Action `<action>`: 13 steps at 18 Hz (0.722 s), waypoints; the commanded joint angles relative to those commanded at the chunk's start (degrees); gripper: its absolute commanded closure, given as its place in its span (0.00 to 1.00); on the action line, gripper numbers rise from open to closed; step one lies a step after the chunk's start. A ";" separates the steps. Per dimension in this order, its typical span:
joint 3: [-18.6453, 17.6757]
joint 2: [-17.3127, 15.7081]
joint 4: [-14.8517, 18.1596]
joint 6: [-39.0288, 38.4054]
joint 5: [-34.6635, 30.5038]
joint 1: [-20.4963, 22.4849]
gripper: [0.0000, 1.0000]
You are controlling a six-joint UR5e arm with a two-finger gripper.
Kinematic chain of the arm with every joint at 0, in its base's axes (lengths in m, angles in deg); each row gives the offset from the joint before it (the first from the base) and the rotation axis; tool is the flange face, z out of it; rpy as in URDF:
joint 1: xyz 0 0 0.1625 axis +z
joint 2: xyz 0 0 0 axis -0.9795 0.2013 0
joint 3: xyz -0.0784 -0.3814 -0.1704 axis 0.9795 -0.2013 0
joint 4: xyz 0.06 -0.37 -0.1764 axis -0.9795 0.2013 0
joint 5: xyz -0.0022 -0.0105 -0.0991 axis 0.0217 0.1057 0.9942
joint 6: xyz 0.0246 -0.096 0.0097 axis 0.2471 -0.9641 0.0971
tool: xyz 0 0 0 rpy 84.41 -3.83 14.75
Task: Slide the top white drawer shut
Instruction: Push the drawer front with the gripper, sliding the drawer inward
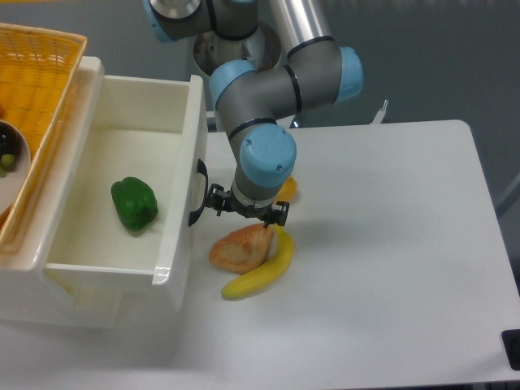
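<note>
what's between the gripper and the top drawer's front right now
Nothing separate. In the camera view the gripper sits right beside the top white drawer, with only the drawer's own dark curved handle in that narrow stretch; actual contact cannot be told.

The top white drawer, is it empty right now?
No, the top white drawer is open and a green bell pepper lies on its floor.
</note>
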 joint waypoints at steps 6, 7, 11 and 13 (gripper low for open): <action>0.09 -0.35 0.00 -0.18 0.62 -0.70 0.00; 0.09 -0.35 0.00 -0.18 0.70 -0.79 0.00; 0.09 -0.44 0.00 -0.26 1.05 -1.14 0.00; 0.18 -0.44 0.00 -0.26 1.05 -1.67 0.00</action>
